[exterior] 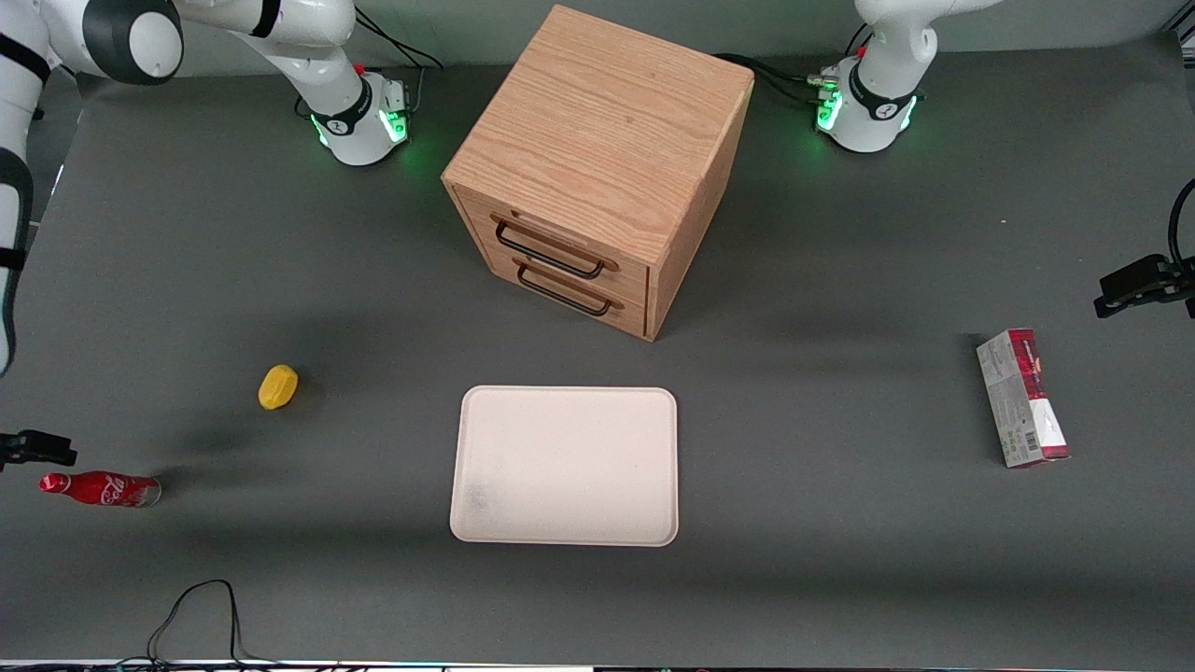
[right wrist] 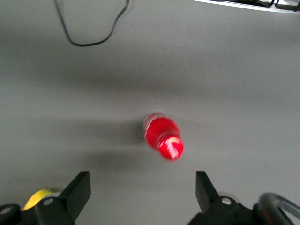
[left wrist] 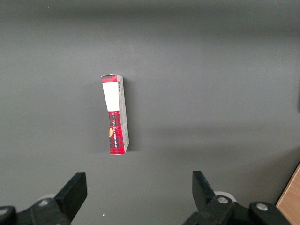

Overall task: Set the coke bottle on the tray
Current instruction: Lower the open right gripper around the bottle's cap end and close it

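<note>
The coke bottle lay on the grey desk at the working arm's end, nearest the front camera of all the things. The tray lay flat at the middle of the desk, well apart from the bottle, with nothing on it. The hand hung above the bottle, its two fingers spread wide and holding nothing. A small yellow object sat a little farther from the camera than the bottle. A red-and-grey carton lay toward the parked arm's end. Farthest stood a wooden drawer cabinet.
</note>
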Controlling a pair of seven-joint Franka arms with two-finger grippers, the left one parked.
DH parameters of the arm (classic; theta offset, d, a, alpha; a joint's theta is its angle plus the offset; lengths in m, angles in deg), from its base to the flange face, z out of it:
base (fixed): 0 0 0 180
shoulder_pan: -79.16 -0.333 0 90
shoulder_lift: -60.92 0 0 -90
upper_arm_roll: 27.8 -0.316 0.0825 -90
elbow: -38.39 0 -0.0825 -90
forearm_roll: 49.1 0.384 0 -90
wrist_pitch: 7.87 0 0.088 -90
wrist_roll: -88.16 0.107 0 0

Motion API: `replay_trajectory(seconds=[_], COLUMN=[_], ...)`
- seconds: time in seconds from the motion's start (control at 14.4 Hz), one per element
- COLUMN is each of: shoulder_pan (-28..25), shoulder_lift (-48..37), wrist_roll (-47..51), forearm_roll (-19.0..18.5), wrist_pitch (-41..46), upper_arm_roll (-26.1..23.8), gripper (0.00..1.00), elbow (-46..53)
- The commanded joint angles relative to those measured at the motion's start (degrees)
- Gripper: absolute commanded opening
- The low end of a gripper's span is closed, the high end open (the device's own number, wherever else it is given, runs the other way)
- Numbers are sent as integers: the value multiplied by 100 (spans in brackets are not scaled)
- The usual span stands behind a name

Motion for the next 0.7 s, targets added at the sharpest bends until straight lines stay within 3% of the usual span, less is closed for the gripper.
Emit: replay_trajectory(seconds=[0.0,0.42,0.63], shoulder_pan=[214,329,346], shoulder_lift=[403,614,658], wrist_roll=[-482,-702,-729], forearm_roll=[474,502,502], wrist_pitch=[-269,-393,-490], upper_arm_roll=[-58,-49,-49], gripper=[99,99,91], elbow=[270,209,191])
